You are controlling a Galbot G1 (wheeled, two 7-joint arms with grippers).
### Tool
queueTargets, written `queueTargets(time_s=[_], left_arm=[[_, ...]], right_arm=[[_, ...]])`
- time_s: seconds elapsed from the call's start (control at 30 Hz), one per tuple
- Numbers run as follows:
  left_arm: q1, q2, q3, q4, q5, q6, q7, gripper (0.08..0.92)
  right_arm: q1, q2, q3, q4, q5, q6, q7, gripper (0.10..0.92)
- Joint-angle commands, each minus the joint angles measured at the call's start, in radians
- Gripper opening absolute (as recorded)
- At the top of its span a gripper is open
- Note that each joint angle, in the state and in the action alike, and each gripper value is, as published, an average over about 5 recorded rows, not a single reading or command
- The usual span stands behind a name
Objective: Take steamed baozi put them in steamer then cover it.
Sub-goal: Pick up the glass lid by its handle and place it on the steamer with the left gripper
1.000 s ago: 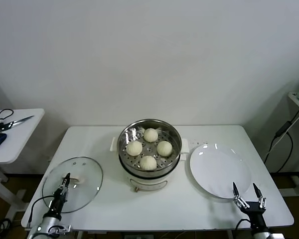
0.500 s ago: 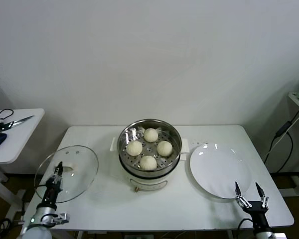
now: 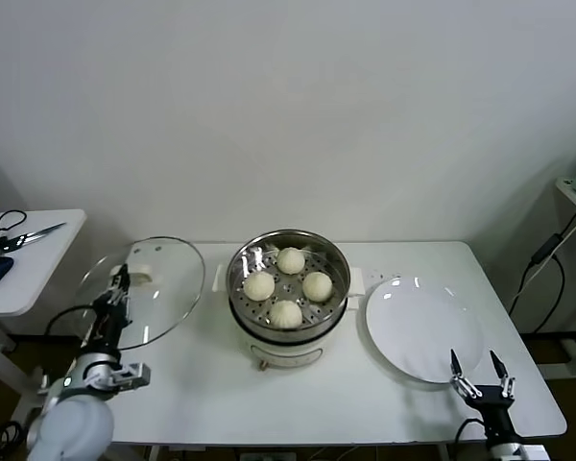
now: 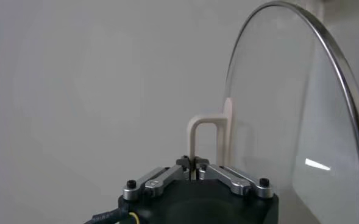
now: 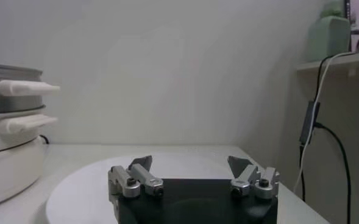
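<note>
Big white table (image 3: 202, 384) spread out under everything, reaching from beneath the left end effector across to the right one. Steamer (image 3: 288, 331) standing mid-table, between the two end effectors and well apart from both, uncovered, steel pot on a cream base. Glass lid (image 3: 163, 288) up off the table, tilted on edge just beside the steamer, its white handle (image 4: 206, 143) pinched in the left end effector (image 3: 110, 309), fingers clamped tight on the loop, nothing loose about that grip. White plate (image 3: 422, 331) lying flat just ahead of the right end effector (image 3: 480, 373), bare. Right end effector low at the near table edge, fingers spread wide, holding nothing. Four steamed baozi (image 3: 287, 285) sitting inside the steamer on the perforated tray, a neat ring, each a little apart from its neighbours, far from the right end effector and nearer the left one with the lid.
</note>
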Motion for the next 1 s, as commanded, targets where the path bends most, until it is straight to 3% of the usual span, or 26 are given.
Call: queueTargets(time_s=[0.03,0.3,0.63,0.8,1.0], left_arm=[[-0.146,-0.019,0.288,-0.188,0.21,0.237,0.19,0.133],[-0.253,-0.226,0.533,-0.123,0.451,0.28,0.308,0.133],[-0.378,-0.452,0.663,0.082,0.559,0.304,0.32,0.133],[-0.432,-0.516,0.676,0.18,0.575,0.314,0.307,0.133],[-0.46,-0.544,0.679,0.251,0.583,0.32,0.295,0.133]], right_arm=[[0.02,0.004,-0.003,-0.002,-0.047,-0.029,0.012,0.823],[0.057,-0.001,-0.026,-0.028,-0.052,-0.032,0.008,0.823],[0.073,0.0,-0.036,-0.045,-0.054,-0.03,0.001,0.823],[0.069,0.003,-0.036,-0.049,-0.052,-0.022,0.001,0.823],[0.061,0.01,-0.033,-0.049,-0.052,-0.014,0.001,0.823]])
